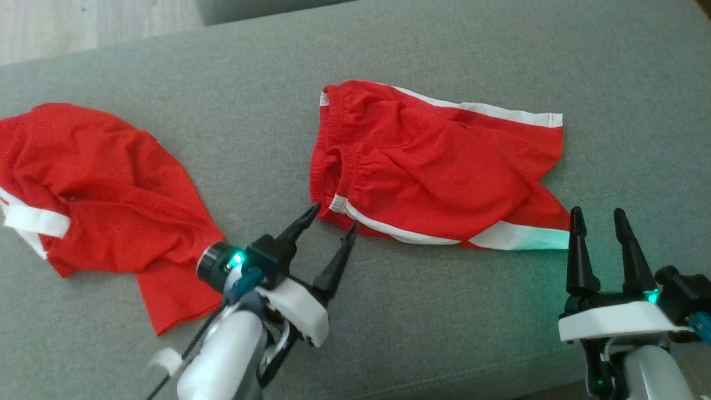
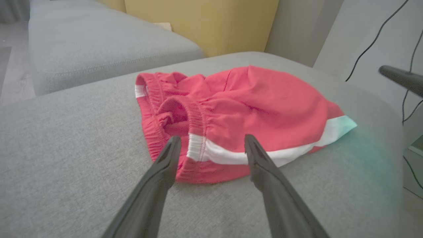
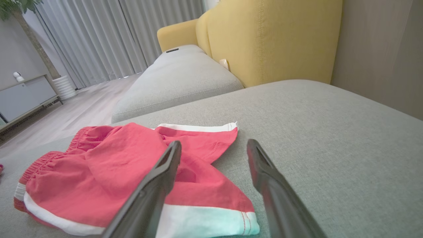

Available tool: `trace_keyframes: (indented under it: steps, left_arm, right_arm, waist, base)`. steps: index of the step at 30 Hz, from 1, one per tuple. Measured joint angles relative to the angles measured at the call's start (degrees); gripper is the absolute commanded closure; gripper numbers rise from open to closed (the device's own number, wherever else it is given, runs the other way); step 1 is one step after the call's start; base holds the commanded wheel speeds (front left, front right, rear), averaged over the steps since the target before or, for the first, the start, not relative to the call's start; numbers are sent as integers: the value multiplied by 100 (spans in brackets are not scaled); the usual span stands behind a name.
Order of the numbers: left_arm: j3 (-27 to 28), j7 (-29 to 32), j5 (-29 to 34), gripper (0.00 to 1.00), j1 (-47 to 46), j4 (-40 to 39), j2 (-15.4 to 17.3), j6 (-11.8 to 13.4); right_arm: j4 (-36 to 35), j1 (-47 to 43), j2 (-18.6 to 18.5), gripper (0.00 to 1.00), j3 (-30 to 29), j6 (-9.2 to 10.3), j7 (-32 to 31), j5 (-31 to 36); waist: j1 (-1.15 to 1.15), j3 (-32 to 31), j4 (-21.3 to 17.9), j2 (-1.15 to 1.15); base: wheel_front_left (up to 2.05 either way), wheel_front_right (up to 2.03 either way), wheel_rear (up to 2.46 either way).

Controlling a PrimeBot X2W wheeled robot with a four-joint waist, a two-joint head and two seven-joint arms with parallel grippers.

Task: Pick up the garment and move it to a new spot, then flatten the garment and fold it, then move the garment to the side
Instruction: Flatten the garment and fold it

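Note:
The garment (image 1: 439, 166) is a pair of red shorts with white side stripes, lying crumpled on the grey cushion (image 1: 422, 311), waistband to the left. My left gripper (image 1: 335, 215) is open, its tips just short of the waistband's near corner. In the left wrist view the left gripper (image 2: 212, 138) straddles the white stripe end of the garment (image 2: 257, 105), holding nothing. My right gripper (image 1: 597, 211) is open and empty beside the near right leg hem. The right wrist view shows the right gripper (image 3: 214, 142) above that leg of the garment (image 3: 99, 172).
A second red cloth (image 1: 100, 189) with white bands lies bunched at the cushion's left, partly under my left wrist. A yellow sofa back (image 3: 271, 39) rises behind, with another grey cushion (image 3: 178, 79) and wooden floor (image 3: 79, 109) beyond. One finger of the right gripper (image 2: 400, 77) shows in the left wrist view.

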State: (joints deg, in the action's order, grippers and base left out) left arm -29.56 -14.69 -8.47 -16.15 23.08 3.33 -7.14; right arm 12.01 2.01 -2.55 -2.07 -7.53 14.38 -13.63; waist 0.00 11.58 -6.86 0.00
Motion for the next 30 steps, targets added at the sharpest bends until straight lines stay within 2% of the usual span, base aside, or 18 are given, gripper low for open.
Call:
trace_keyframes:
  steps: [7,15,16,17,18,19,20,24,30]
  left_arm:
    - [-160,1,-11,0,-769,1066,59,-1]
    - [-378,0,-252,0,-1044,1384,78,-1]
    - [-378,0,-252,25,-1044,1384,78,-1]
    - [-410,1,-293,25,-1044,1386,80,-1]
    - [-443,1,-327,64,-1044,1385,85,-1]
    - [-470,1,-348,85,-1044,1385,89,-1]
    - [-487,1,-377,100,-1044,1382,90,-1]
    - [-502,1,-494,100,-1042,1250,126,-1]
    - [-479,1,-582,100,-1028,983,144,-1]
  right_arm:
    - [-16,160,0,0,91,0,0,0]
    - [-14,205,0,0,134,0,0,0]
    - [-14,205,0,0,134,0,0,0]
    - [-12,205,0,0,133,0,0,0]
    - [-10,205,0,0,131,0,0,0]
    - [-2,205,0,0,129,0,0,-1]
    - [13,205,0,0,122,0,0,0]
    - [145,205,0,0,62,0,0,44]
    - [842,207,5,0,-198,0,0,268]
  waist:
    - [0,221,-145,0]
    - [0,305,-267,0]
    - [0,305,-267,0]
    - [0,304,-273,0]
    - [0,300,-277,0]
    - [0,295,-278,0]
    - [0,287,-277,0]
    - [0,244,-242,0]
    - [0,200,-135,0]
  base:
    - [0,0,0]
    - [0,0,0]
    - [0,0,0]
    - [0,0,0]
    - [0,0,0]
    - [0,0,0]
    - [0,0,0]
    - [0,0,0]
    - [0,0,0]
